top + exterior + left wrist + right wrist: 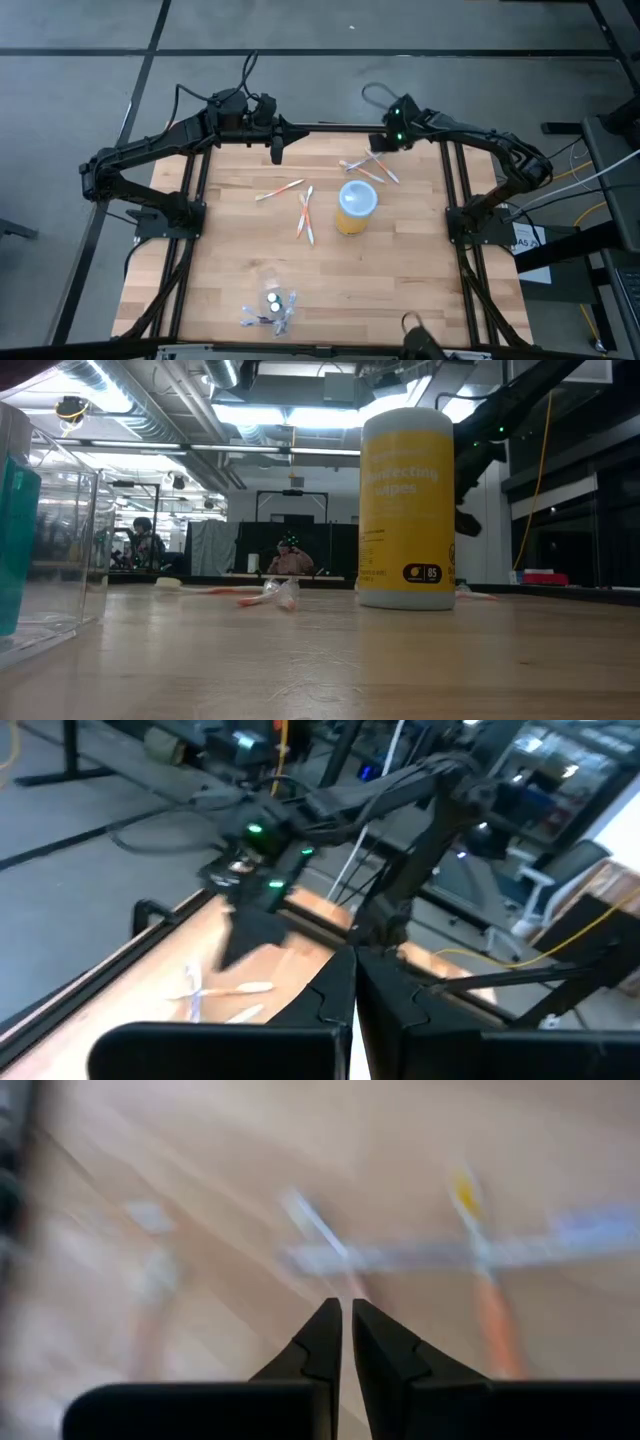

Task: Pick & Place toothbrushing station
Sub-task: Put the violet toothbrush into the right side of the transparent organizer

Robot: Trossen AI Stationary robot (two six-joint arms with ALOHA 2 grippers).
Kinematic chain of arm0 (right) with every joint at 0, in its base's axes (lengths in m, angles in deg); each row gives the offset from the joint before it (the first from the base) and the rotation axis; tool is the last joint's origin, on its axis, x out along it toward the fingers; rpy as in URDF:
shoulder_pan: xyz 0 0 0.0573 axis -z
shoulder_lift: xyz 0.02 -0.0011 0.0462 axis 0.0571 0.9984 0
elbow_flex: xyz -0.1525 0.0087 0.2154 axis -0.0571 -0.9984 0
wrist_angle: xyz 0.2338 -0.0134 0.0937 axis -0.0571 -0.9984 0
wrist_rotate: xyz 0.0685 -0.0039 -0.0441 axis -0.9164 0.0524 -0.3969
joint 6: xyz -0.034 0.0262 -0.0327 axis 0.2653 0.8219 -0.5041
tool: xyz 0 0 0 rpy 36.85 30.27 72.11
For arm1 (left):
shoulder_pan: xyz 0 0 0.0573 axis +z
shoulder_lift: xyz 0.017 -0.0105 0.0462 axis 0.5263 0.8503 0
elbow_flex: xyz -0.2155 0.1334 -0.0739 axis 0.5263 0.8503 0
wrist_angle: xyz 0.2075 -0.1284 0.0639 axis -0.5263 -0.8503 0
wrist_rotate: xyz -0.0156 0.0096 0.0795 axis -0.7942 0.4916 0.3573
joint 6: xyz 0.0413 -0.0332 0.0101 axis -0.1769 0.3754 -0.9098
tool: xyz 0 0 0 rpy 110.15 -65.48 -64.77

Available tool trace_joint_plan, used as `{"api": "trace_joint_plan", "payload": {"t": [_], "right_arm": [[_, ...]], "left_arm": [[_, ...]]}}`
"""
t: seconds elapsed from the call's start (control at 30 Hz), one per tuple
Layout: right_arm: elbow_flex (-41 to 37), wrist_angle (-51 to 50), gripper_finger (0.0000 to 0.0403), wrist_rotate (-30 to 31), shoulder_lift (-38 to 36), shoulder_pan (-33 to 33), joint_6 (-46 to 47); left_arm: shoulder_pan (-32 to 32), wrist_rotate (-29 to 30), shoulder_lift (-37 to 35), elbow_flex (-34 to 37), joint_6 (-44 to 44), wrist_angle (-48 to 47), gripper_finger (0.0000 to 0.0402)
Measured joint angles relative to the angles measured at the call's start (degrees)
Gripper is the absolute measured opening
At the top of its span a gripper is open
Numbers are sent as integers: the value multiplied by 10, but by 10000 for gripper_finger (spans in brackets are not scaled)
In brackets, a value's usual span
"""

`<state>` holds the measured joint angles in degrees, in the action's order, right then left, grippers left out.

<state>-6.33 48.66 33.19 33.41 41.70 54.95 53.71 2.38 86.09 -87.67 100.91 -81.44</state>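
Several thin toothbrushes lie flat on the wooden table: a crossed bunch (366, 168) near the far right, one (280, 190) toward the middle, and a pair (305, 215) beside it. The yellow tub of wipes with a pale-blue top (355, 206) stands upright right of the middle and looks large in the low view (405, 510). A clear box with small tubes (270, 310) lies near the front edge. My right gripper (345, 1325) hovers shut just above the crossed bunch (400, 1255), holding nothing. My left gripper (352, 982) hangs shut over the table's far edge, empty.
Black frame rails (445, 190) run along the table's left, right and far sides. In the low view a clear box with something teal in it (20, 540) stands close at the left. Bare wood lies between the tub and the box.
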Motion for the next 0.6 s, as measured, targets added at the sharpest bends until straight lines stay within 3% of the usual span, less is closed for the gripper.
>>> {"api": "trace_joint_plan", "payload": {"t": [0.13, 0.4, 0.6], "right_arm": [[1, 58, 32, -24, 5, 39, 71], [1, -31, 32, 54, 6, 66, 57], [1, -39, 42, 67, 19, 77, 112]], "left_arm": [[0, -26, 0, 0, 9, 24, 3], [0, -46, 0, 0, 9, 54, 6], [11, -91, 0, 0, 19, 104, 5]]}}
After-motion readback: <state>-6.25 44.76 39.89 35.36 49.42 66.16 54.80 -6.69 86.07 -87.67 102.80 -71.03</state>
